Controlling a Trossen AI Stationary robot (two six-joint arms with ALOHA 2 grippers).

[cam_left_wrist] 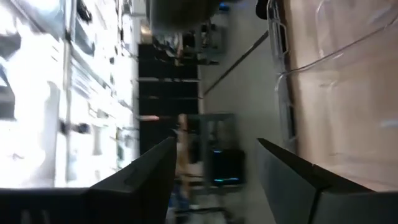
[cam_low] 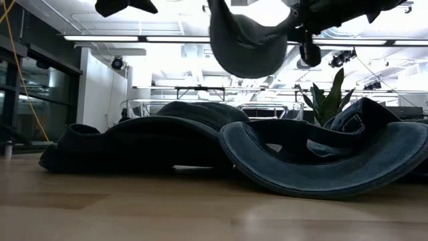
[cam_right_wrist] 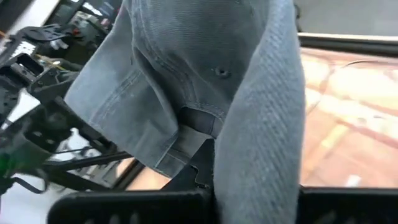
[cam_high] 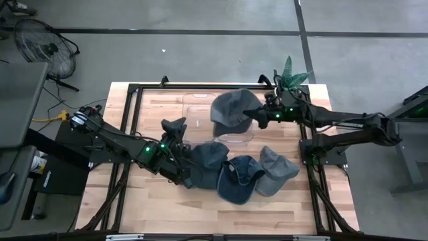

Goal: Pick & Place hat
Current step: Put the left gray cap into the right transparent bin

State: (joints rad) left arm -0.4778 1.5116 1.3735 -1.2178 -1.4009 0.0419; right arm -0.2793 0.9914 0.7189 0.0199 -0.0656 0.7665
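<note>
I see my right end effector (cam_high: 257, 115) clenched on a gray hat (cam_high: 231, 109). It grips the hat by its edge. The hat hangs up in the air, above a clear tray (cam_high: 200, 107) at the back of the wooden surface (cam_high: 167, 207). From the low view the hat (cam_low: 251, 40) sags down like a bowl, well above the other hats. In the right wrist view the gray cloth (cam_right_wrist: 205, 74) fills most of what I see, and it is pinched between the dark fingers (cam_right_wrist: 130, 208) at the bottom.

My left end effector (cam_high: 175, 126) is up off the surface, near the left side of the tray. Its fingers (cam_left_wrist: 143, 180) are spread apart and hold nothing. I can see the gap between them in the left wrist view, with the clear tray (cam_left_wrist: 329, 43) off to one side.

Three more hats lie on the surface in a row, close to the front. A dark blue hat (cam_high: 206, 163) is on the left, partly under my left arm. A second blue hat (cam_high: 239, 179) lies in the middle with its inside facing up, touching the first. A lighter gray hat (cam_high: 274, 171) is on the right, touching the middle one.

A green plant (cam_high: 292, 75) stands at the back right corner of the surface. A fan (cam_high: 45, 45) sits on the floor, off to the left.
</note>
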